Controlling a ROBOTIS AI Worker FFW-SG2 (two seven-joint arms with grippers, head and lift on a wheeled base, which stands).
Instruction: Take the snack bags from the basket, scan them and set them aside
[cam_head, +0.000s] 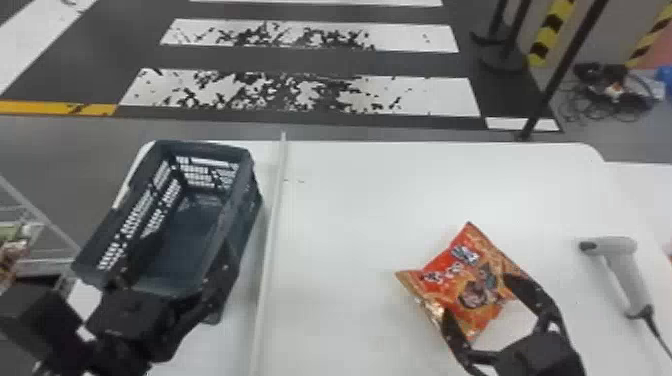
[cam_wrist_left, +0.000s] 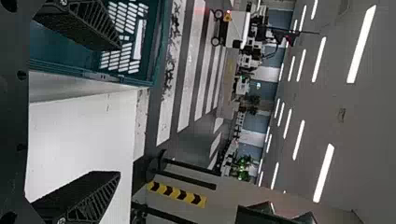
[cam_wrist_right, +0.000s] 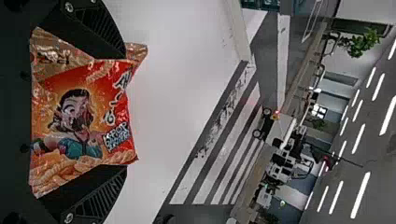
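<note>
Scuffed white stripes (cam_head: 430, 95) cross the dark floor beyond our bench (cam_head: 350, 200), which has a smooth white top with rounded far corners. We have a dark blue-green plastic basket with slotted walls (cam_head: 200, 145) on its left part, and just beside it a long, thin, pale strip (cam_head: 270, 225) runs from the near side to the far edge.

Our left gripper (cam_head: 187, 252) is at the basket's near end, its fingers spread well apart. In the left wrist view we see one finger over the basket and the other over the white top.

Our right gripper (cam_head: 477, 296) has the orange-and-red foil snack bag (cam_head: 462, 265) pinched between its fingers, over the bench to the right of the strip. The right wrist view shows us the bag's printed front, with a cartoon figure, and a finger pressing each of two opposite sides. We cannot tell whether the bag touches the white top.

Farther right, a light grey handheld scanner (cam_head: 620, 270) lies near the bag but apart from it, its dark cable (cam_head: 656, 332) trailing toward the near side.
</note>
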